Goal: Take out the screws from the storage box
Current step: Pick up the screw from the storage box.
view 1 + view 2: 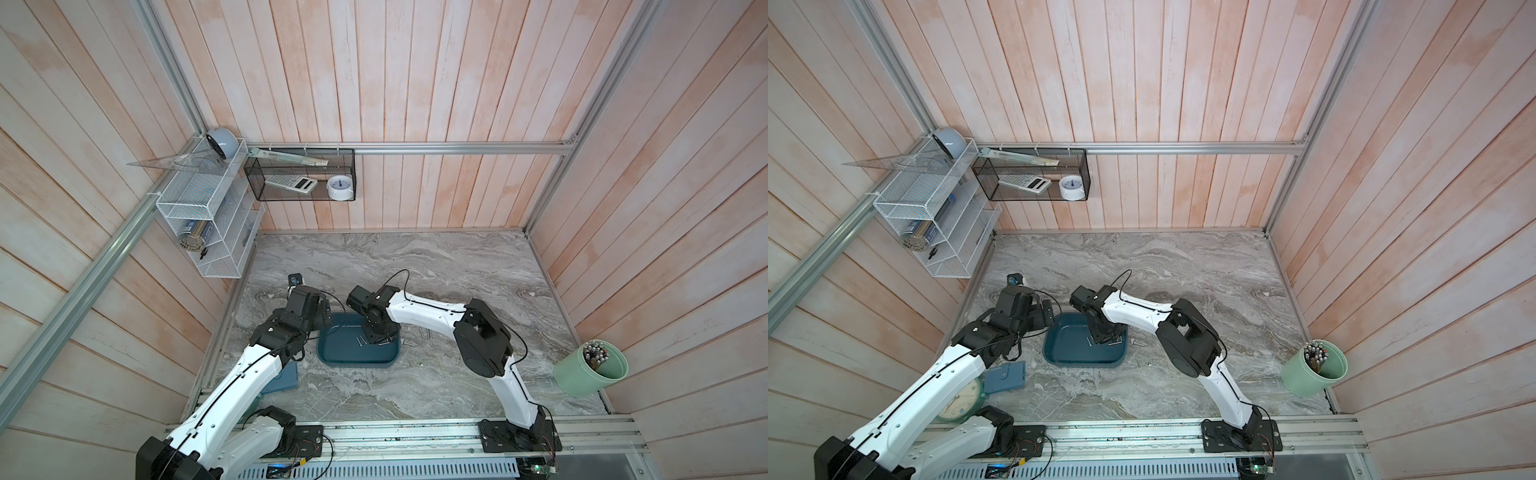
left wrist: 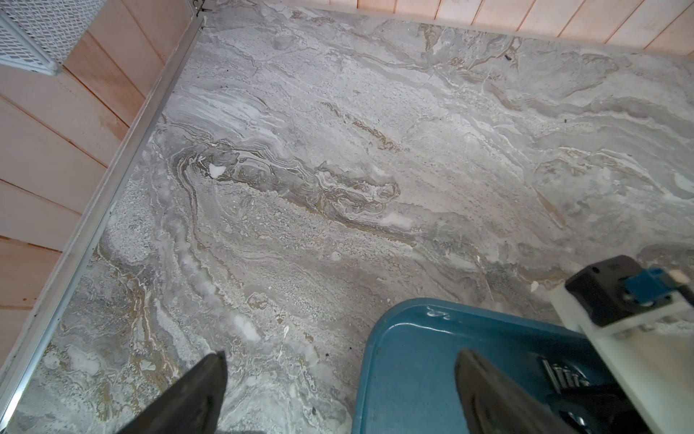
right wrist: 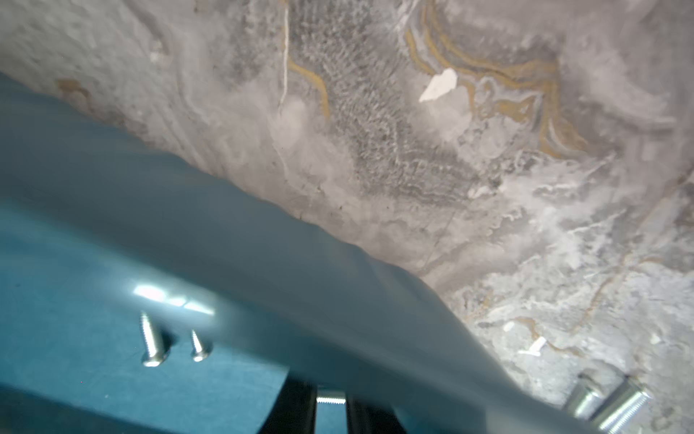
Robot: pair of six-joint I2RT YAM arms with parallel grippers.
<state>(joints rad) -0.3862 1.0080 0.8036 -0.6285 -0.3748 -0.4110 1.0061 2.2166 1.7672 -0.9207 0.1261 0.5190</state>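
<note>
a shallow dark teal plastic storage box [image 1: 345, 357] with rounded corners is seen on the grey marbled worktop [image 1: 457, 270], left of the middle, between the two arms. in both top views some thin silver metal screws [image 1: 360, 341] are seen on its floor, toward the right side. a few more screws [image 1: 424, 332] are laid on the worktop just beside the right rim of the box.

the right hand [image 1: 376, 340] is pointed down into the right part of the box. in the right wrist view its dark fingers [image 3: 294, 409] are nearly closed, and one threaded screw [image 3: 330, 399] is laid between them, not yet gripped. two other screws [image 3: 152, 344] are laid side by side on the floor near it.

the left hand [image 2: 341, 355] is opened fully and nothing is held in it. it is placed over the far left corner of the box, with one finger [image 2: 199, 394] above the worktop and the other above the inside of the box.

a pale green cylindrical cup [image 1: 590, 370] with long metal rods is seen at the near right, well apart.
</note>
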